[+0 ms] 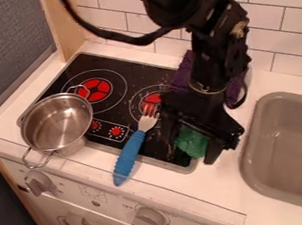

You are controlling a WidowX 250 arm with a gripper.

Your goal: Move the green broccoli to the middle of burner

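The black gripper [194, 150] hangs down over the front right corner of the black stove top. Directly at it is the green broccoli [192, 141], partly covered by the gripper's dark parts; whether it is held or rests on the surface cannot be made out. Behind and to the left of the broccoli lies the right-hand burner [154, 100], its red centre partly hidden by the fork's tines and the arm. A second burner [94, 90] with a red centre is at the back left of the stove top.
A blue-handled fork [129, 156] lies across the stove's front edge, left of the gripper. The metal pot [56, 124] stands at the stove's left front. Purple cloth [179, 76] lies behind the arm, and a grey sink [252, 147] is at the right.
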